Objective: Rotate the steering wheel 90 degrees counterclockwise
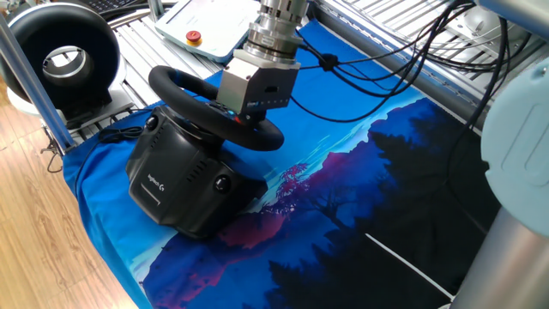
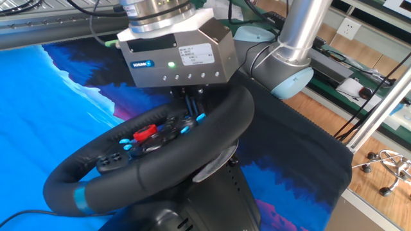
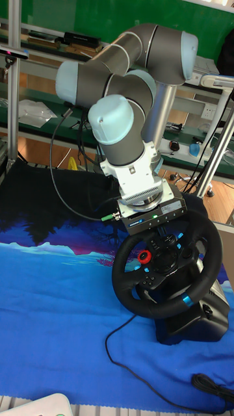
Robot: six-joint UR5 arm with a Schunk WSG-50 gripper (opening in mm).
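Observation:
The steering wheel (image 1: 184, 86) is a black rim on a bulky black base (image 1: 176, 184), tilted towards the table's left end. Its hub carries a red button (image 2: 144, 133) and small blue ones. A blue stripe (image 2: 80, 200) marks the lower left of the rim (image 2: 160, 173); in the tall view the stripe (image 3: 187, 300) sits at the lower right. My gripper (image 2: 192, 110) hangs from a silver box (image 2: 180, 58) over the wheel's far side. Its two thin fingers (image 3: 170, 242) stand close together, reaching down to the hub and shut on it. The contact itself is hidden.
A black ring-shaped device with a white centre (image 1: 64, 56) stands behind an aluminium post (image 1: 34, 77) at the left. A white pendant with a red button (image 1: 196, 36) lies behind the wheel. Cables (image 1: 377, 81) trail over the blue mat (image 1: 360, 197), and another (image 3: 130, 364) runs from the base.

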